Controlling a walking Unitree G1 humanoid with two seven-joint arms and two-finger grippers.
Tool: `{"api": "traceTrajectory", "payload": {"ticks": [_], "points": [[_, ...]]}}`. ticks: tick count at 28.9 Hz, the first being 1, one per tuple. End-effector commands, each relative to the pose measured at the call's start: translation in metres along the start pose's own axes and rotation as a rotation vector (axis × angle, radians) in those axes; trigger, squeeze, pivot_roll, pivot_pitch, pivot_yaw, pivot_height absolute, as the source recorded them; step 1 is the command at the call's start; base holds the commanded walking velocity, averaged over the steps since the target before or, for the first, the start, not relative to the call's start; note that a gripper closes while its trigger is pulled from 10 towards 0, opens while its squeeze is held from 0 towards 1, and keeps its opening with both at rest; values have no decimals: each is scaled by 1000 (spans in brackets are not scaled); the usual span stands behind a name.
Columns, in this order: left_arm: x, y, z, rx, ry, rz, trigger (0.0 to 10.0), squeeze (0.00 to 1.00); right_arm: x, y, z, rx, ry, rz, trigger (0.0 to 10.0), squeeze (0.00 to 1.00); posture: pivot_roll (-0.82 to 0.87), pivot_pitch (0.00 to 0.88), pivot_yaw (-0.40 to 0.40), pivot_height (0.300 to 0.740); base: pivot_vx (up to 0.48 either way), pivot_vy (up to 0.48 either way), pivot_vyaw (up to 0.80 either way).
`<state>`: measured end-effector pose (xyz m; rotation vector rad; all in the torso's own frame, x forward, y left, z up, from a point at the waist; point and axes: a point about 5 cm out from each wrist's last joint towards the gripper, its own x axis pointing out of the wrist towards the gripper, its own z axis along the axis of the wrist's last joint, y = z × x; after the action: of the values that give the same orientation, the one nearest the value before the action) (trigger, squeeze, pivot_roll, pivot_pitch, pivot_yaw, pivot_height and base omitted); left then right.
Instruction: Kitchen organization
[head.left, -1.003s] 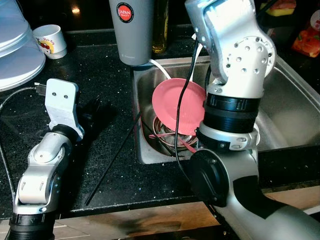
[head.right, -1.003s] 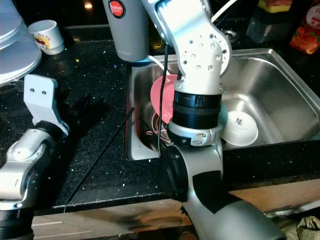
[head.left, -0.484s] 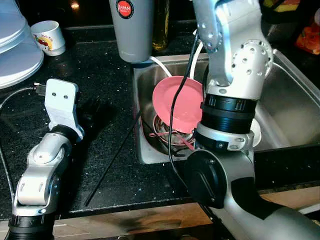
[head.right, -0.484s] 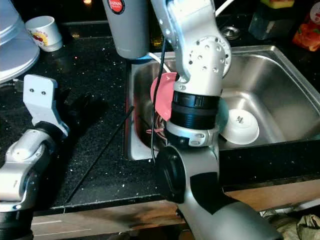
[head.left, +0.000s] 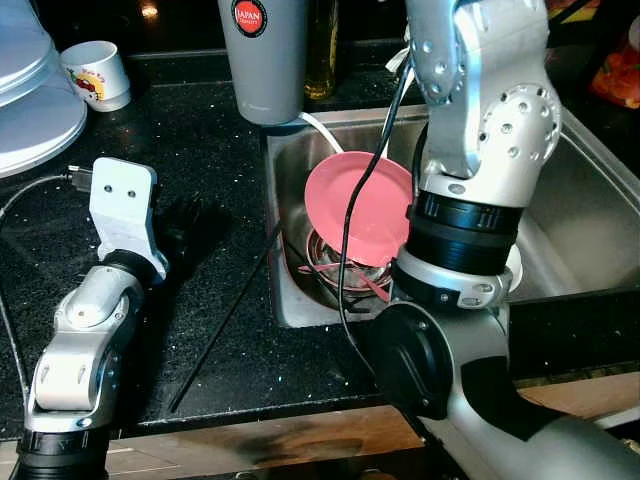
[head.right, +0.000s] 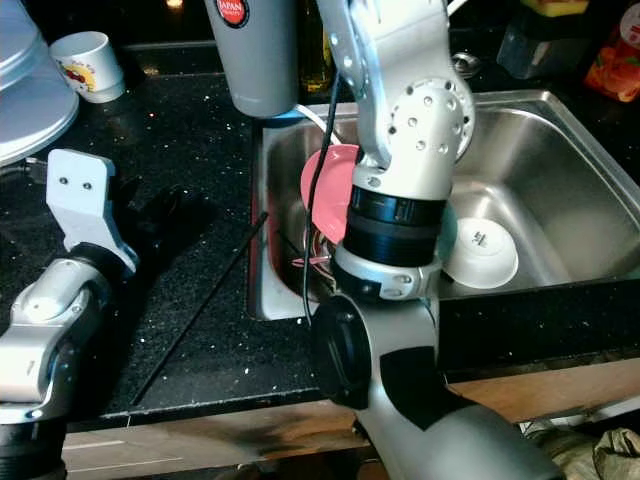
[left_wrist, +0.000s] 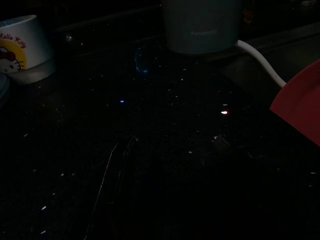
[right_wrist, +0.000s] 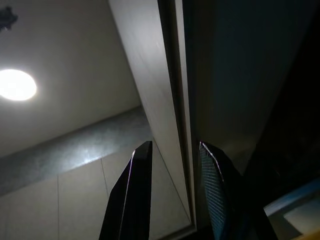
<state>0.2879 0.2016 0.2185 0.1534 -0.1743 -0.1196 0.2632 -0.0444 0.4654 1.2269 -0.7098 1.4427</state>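
Plate (head.left: 358, 208) — your pink one — leans tilted in the sink (head.right: 560, 170), over a bowl. Your right claw (right_wrist: 172, 187), fingers slightly apart and empty, points up at a cabinet, well above it — your left claw (head.left: 185, 225) rests on the counter (head.left: 200, 150), nearer; its spread I cannot tell.

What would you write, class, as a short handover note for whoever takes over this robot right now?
Right gripper: raised, pointing up at a cupboard edge and ceiling, jaws open, holding nothing.
Left gripper: resting low over the black counter; too dark to judge its jaws.
In the sink: pink plate leaning tilted over a metal strainer, white bowl on the bottom.
On the counter: grey canister, cartoon mug, thin black rod.
Done: nothing visibly put away. Left: the dishes in the sink.
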Motion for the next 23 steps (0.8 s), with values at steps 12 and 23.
{"api": "traceTrajectory", "payload": {"ticks": [12, 23], "points": [[-2, 3, -2, -2, 18, 5, 10000, 0, -2, 15, -7, 18, 9, 71, 10000, 0, 19, 153, 1, 740, 0, 0, 0], [-2, 2, -3, -9, 2, 16, 10000, 0, -78, -52, 35, -958, 353, -624, 10000, 0, 14, 92, -6, 740, 0, 0, 0]]}}
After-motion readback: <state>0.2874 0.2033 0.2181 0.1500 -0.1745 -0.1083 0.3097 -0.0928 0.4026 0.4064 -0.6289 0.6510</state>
